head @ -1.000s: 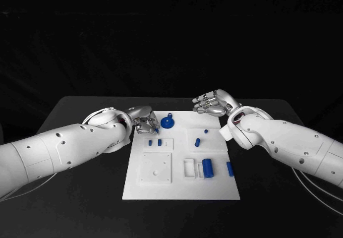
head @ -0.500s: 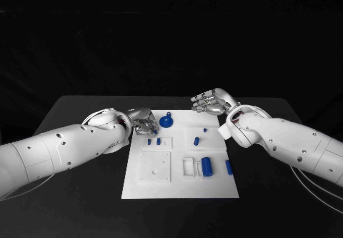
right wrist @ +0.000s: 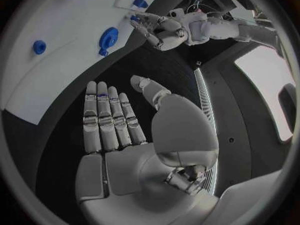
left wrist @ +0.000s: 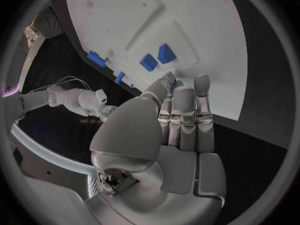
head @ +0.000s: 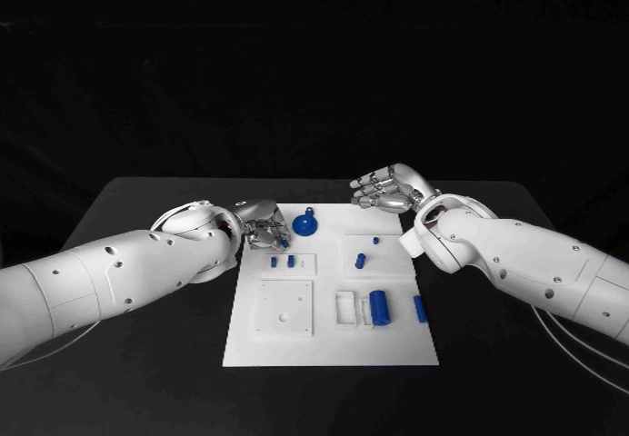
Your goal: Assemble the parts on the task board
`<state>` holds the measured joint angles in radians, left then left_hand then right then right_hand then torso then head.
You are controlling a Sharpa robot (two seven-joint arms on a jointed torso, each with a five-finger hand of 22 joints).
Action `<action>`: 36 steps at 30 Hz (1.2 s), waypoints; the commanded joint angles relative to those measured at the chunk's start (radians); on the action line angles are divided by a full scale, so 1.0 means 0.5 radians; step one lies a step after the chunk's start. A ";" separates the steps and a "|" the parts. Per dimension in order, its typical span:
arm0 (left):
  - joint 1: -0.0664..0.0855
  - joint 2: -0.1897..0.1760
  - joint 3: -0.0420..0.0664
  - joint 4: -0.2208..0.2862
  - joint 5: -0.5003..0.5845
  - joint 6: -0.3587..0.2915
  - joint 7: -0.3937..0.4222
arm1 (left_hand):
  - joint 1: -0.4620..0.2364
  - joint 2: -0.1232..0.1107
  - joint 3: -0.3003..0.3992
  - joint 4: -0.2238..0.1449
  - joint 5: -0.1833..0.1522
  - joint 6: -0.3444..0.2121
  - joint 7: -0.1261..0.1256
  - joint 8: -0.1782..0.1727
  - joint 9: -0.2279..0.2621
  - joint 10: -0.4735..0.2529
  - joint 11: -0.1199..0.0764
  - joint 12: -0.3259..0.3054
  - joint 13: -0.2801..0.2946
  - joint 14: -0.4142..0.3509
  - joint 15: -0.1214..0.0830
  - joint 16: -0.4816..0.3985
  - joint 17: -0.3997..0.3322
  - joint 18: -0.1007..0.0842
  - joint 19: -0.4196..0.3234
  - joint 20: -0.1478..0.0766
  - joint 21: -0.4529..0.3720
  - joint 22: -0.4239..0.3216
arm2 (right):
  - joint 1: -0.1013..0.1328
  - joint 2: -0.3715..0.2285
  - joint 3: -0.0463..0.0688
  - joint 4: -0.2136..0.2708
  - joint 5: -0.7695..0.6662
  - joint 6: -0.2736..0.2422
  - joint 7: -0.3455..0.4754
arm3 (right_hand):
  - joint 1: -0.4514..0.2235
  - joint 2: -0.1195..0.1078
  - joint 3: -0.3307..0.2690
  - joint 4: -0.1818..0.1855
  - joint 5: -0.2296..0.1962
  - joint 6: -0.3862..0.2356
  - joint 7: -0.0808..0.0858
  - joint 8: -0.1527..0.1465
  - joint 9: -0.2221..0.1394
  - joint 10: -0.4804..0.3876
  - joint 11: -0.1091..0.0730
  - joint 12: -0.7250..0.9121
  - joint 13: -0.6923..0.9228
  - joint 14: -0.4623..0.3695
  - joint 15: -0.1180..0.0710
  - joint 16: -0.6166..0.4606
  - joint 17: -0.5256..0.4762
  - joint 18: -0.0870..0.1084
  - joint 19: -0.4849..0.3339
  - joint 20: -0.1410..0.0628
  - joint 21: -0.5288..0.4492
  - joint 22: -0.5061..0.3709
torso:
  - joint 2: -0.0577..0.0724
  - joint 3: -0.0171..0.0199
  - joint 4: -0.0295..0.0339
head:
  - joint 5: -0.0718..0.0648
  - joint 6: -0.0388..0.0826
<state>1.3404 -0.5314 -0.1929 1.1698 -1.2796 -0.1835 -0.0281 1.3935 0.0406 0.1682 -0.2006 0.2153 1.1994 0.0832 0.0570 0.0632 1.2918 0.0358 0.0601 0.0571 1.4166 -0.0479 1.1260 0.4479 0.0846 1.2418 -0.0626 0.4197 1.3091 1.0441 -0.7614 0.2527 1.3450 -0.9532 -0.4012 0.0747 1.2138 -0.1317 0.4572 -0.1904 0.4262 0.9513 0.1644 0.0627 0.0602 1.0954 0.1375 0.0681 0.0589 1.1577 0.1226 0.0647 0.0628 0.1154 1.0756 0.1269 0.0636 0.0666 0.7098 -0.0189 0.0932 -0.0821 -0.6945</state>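
The white task board [head: 328,341] lies mid-table. My left hand [head: 266,225] hovers at its far left corner, fingers curled, pinching a small blue part [head: 284,242] at the fingertips; the part [right wrist: 134,18] also shows in the right wrist view. My right hand [head: 391,189] floats over the board's far right corner, fingers spread, holding nothing [right wrist: 125,135]. A round blue knobbed piece [head: 305,224] sits at the far edge between the hands. Two blue pegs [head: 282,262] stand in a raised plate just nearer than the left hand.
A blue block [head: 361,261] and a small stud [head: 376,241] sit on the right raised plate. Nearer lie a blue cylinder [head: 380,307], a blue bar [head: 421,309], a white frame [head: 346,307] and a square plate [head: 286,307]. Black table [head: 144,363] surrounds the board.
The left hand's fingers have stayed closed around the small blue part. The right hand and the pieces on the board have stayed put.
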 commanded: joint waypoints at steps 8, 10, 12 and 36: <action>-0.007 0.010 -0.004 -0.010 -0.017 -0.027 -0.004 | 0.007 0.018 0.000 -0.003 0.005 -0.002 0.020 0.011 0.002 -0.013 0.009 -0.005 0.002 -0.006 0.002 0.003 -0.002 0.029 0.001 -0.001 0.003 0.039 | 0.000 0.002 0.001 -0.001 -0.001 0.024 0.022 | -0.002 0.002 0.007 0.002 0.005 0.013 0.000 -0.006 -0.001 -0.001 -0.004 -0.008 -0.002 -0.009 -0.005 -0.006 -0.003 0.016 -0.010 -0.004 0.009 -0.002 | 0.000 -0.0017 0.002 | -0.002 0.003; -0.007 0.011 -0.004 -0.008 -0.017 -0.030 0.000 | 0.010 0.017 0.002 -0.006 0.008 -0.002 0.020 0.011 0.002 -0.011 0.008 -0.005 0.002 -0.006 0.001 0.002 -0.002 0.030 0.001 -0.002 0.005 0.039 | 0.000 0.003 0.001 -0.001 -0.001 0.024 0.022 | -0.002 0.002 0.007 0.002 0.005 0.013 0.000 -0.006 -0.001 -0.001 -0.004 -0.008 -0.002 -0.009 -0.005 -0.006 -0.003 0.016 -0.010 -0.004 0.009 -0.002 | 0.001 -0.0023 0.002 | -0.003 0.001; -0.007 0.012 -0.004 -0.005 -0.017 -0.032 0.004 | 0.010 0.017 0.002 -0.006 0.008 -0.002 0.020 0.011 0.002 -0.011 0.008 -0.005 0.002 -0.006 0.001 0.002 -0.002 0.030 0.001 -0.002 0.005 0.039 | 0.000 0.003 0.001 -0.002 -0.001 0.024 0.022 | -0.002 0.002 0.007 0.002 0.005 0.013 0.000 -0.006 -0.001 -0.001 -0.004 -0.008 -0.002 -0.009 -0.005 -0.006 -0.003 0.016 -0.010 -0.004 0.009 -0.002 | 0.000 -0.0011 0.001 | -0.002 0.001; -0.007 0.030 -0.004 -0.002 -0.037 0.030 -0.050 | 0.005 0.016 0.008 -0.013 -0.007 -0.008 0.021 0.011 0.001 -0.020 0.011 -0.005 0.001 -0.011 0.004 -0.004 -0.004 0.034 -0.005 0.002 0.011 0.039 | 0.000 0.005 0.001 -0.005 -0.001 0.032 0.021 | -0.004 0.005 0.016 -0.001 0.004 0.023 -0.001 -0.005 0.000 0.000 -0.004 -0.008 -0.002 -0.009 -0.005 -0.006 -0.003 0.016 -0.009 -0.005 0.010 -0.002 | 0.000 0.0006 0.000 | 0.002 0.001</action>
<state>1.3375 -0.5206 -0.1948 1.1660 -1.2863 -0.1947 -0.0386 1.3984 0.0436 0.1705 -0.2030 0.2153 1.1980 0.0892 0.0577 0.0623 1.2881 0.0395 0.0601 0.0569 1.4166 -0.0478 1.1260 0.4469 0.0841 1.2418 -0.0625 0.4198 1.3091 1.0441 -0.7594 0.2527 1.3417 -0.9527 -0.3993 0.0749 1.2138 -0.1317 0.4572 -0.1904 0.4262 0.9584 0.1646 0.0627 0.0602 1.0953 0.1375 0.0680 0.0589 1.1577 0.1226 0.0647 0.0628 0.1153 1.0756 0.1269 0.0636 0.0666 0.7096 -0.0192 0.0932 -0.0811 -0.6926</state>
